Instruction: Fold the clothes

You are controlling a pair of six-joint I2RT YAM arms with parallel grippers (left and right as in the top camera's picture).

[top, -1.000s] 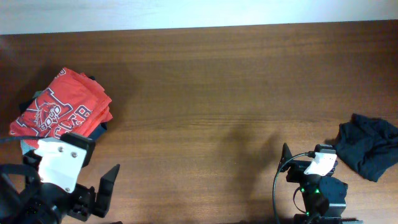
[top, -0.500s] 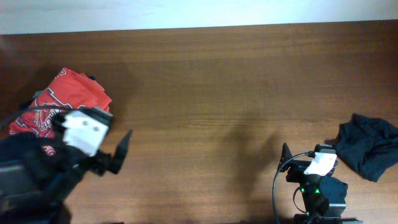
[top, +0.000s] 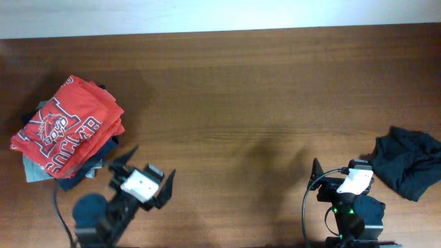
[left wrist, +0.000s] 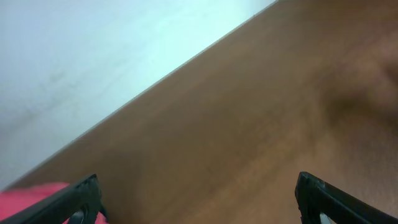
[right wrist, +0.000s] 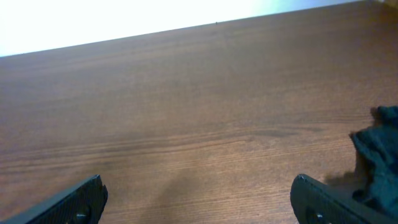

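The stack of folded clothes point(top: 65, 134) lies at the left edge of the table point(top: 241, 89). It is up and to the left of the left gripper point(top: 151, 164), near it but apart. That gripper's jaws are spread wide with nothing between them and point toward the middle of the table. In the left wrist view only a sliver of red fabric shows in the bottom left corner, beside one fingertip point(left wrist: 84, 194).

On top of the stack sits a red tee point(top: 72, 120) with a white print in which "SOCCER" can be read. It is folded into a rough rectangle set at a slant. Beneath it, the edges of a dark navy piece point(top: 76, 180) and a pale grey piece point(top: 31, 169) peek out on the lower side.

A dark crumpled garment point(top: 408, 162) lies unfolded near the table's right edge, just beside the right gripper point(top: 341, 169) on its right. That gripper's jaws are also spread wide and empty over bare wood. In the right wrist view the garment shows at the right edge. A white wall point(top: 207, 14) runs along the far side.
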